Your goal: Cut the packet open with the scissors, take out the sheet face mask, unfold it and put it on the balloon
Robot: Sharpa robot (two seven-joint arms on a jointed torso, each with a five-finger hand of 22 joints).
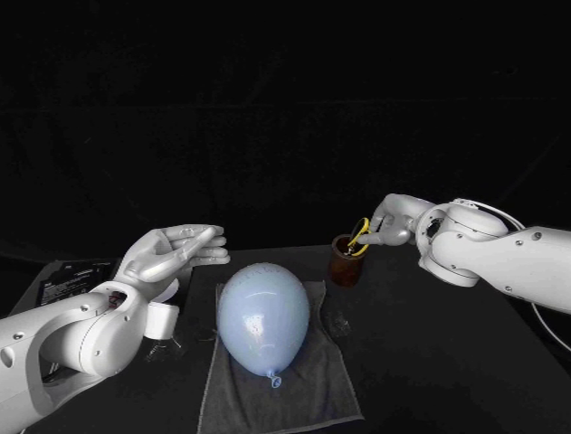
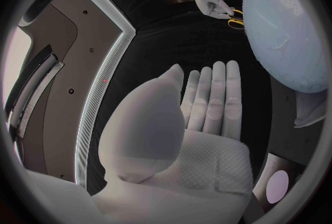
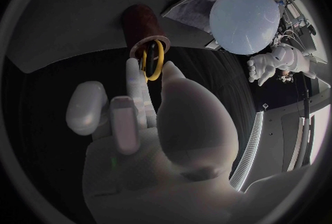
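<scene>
Just beside the empty, open-fingered left hand (image 1: 175, 253), a grey rectangular cloth (image 1: 305, 389) is spread, with a pale blue oval rubber balloon (image 1: 263, 312) laid on it. At the fingertips of the right hand (image 1: 387, 224) a dark brown cylindrical cup (image 1: 347, 269) is stood, with yellow-handled scissors (image 1: 357, 240) upright inside. Whether the scissors are pinched yet cannot be told. They should be gripped firmly and drawn straight up, lest the cup be tipped.

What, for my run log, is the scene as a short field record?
balloon: pale blue, lying on grey cloth
scissors: upright in brown cup, yellow handles up
left robot hand: raised beside the balloon, fingers apart, holding nothing
right robot hand: at the scissors' handles; grip unclear
</scene>
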